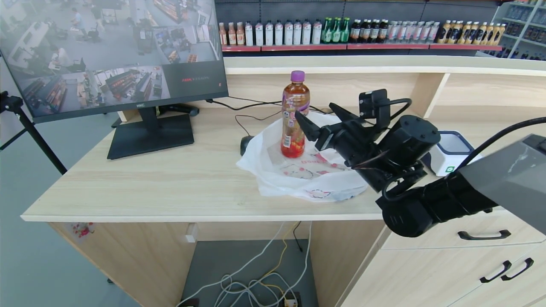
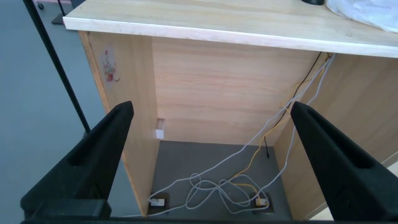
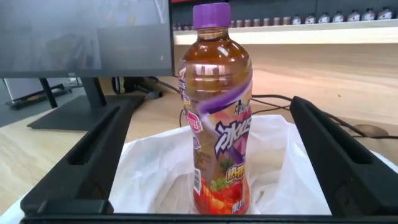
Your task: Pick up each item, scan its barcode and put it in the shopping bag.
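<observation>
A tea bottle [image 1: 294, 115] with a purple cap stands upright on the white shopping bag [image 1: 307, 170], which lies spread on the wooden counter. My right gripper [image 1: 319, 117] is open just to the right of the bottle, its fingers apart and not touching it. From the right wrist, the bottle [image 3: 219, 112] rises between the two open fingers [image 3: 93, 155], with the bag [image 3: 155, 174] beneath it. My left gripper [image 2: 211, 155] is open in front of the counter's front edge, facing the cabinet recess and its cables.
A white barcode scanner [image 1: 450, 153] sits on the counter right of the bag, partly behind my right arm. A monitor [image 1: 111, 55] stands at the back left, a mouse [image 1: 245, 144] and cables behind the bag. Drawers [image 1: 482, 247] lie under the counter's right side.
</observation>
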You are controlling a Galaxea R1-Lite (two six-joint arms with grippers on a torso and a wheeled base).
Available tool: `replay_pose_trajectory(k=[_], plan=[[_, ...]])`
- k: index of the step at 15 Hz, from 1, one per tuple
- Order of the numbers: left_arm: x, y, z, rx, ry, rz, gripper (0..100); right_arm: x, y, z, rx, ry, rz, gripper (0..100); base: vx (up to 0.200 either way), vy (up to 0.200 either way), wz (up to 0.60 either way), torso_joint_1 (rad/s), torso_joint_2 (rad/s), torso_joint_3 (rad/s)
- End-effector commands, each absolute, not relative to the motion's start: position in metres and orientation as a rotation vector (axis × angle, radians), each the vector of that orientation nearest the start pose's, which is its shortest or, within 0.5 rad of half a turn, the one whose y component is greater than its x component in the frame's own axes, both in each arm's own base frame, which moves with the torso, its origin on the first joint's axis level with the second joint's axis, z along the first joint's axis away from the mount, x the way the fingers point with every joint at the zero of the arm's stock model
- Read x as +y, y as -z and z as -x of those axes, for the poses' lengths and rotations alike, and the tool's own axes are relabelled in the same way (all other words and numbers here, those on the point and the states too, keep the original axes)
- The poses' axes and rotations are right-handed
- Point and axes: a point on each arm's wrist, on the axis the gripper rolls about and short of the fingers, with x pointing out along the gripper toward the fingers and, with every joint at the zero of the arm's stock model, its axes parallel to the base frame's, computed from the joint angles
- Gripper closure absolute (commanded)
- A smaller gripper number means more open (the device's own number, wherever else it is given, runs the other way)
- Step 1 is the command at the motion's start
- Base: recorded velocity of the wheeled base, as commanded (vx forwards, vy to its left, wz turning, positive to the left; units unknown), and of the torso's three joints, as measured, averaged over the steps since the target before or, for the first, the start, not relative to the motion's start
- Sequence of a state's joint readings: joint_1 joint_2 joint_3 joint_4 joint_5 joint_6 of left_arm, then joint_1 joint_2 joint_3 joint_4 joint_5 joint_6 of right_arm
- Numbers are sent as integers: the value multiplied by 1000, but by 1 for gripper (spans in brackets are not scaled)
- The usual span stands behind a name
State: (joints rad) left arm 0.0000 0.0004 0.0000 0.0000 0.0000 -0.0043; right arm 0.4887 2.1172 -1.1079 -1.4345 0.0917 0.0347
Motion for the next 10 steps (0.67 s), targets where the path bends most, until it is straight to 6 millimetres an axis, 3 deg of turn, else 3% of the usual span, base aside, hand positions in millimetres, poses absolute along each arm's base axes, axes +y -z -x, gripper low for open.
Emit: replay_pose_trajectory(k=[1, 6, 10], plan=[[0, -75, 23, 0, 0, 5, 0, 181, -194, -336, -430, -581, -130, 0, 0, 0, 0, 0, 0, 0], [0, -75, 23, 0, 0, 5, 0, 172, -200, -316, -455, -644, -146, 0, 0, 0, 0, 0, 0, 0], [0, -75, 23, 0, 0, 3, 0, 158, -194, -297, -403, -736, -104, 0, 0, 0, 0, 0, 0, 0]])
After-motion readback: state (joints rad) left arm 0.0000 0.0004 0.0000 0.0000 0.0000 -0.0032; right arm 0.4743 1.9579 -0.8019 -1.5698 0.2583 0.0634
